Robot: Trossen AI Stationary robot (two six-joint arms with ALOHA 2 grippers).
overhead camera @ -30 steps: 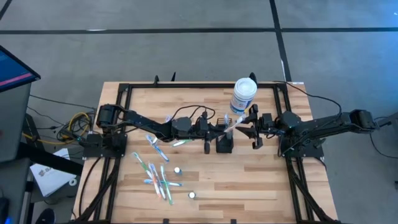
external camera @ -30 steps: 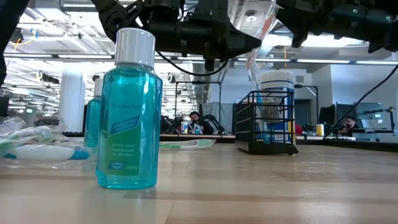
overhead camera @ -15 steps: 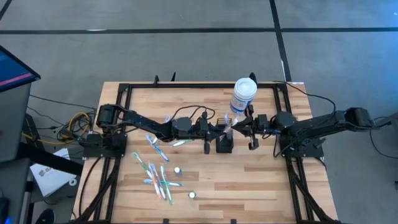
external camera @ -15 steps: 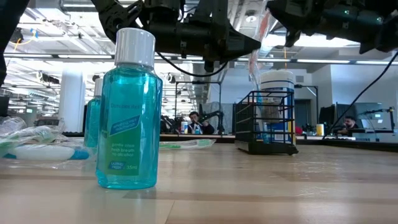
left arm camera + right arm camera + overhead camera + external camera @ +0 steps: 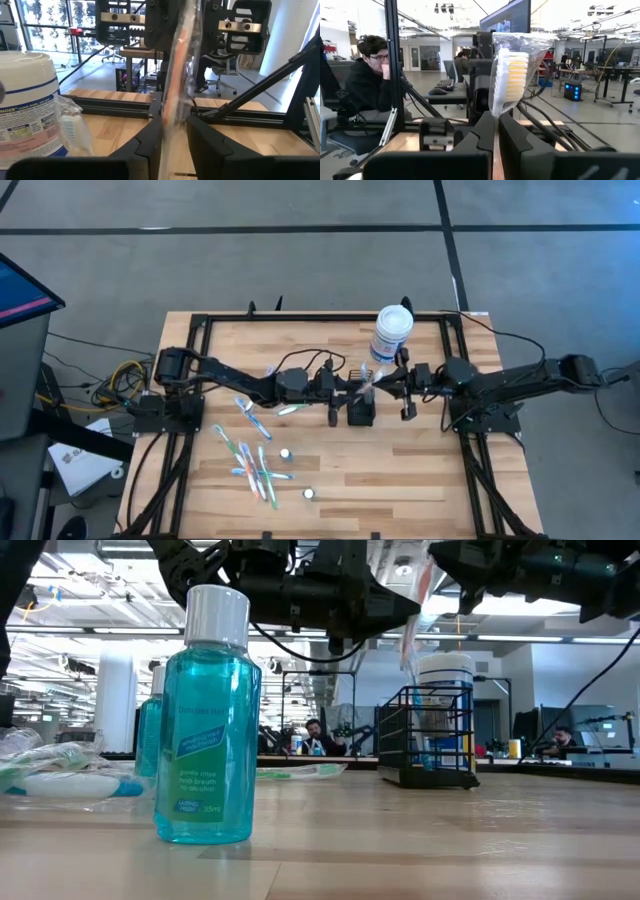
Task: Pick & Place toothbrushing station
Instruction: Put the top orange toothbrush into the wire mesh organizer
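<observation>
High view, frame centre: right gripper (image 5: 384, 383) pinches a wrapped toothbrush (image 5: 368, 381) passed by the spreading left gripper (image 5: 347, 387); next, lower it into the toothbrushing station (image 5: 361, 413).

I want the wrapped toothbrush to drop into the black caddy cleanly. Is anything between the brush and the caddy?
Nothing visible blocks it. The right gripper is shut on the wrapped toothbrush, held above the black caddy. The left gripper flanks the brush, and the white canister stands behind, apart.
</observation>
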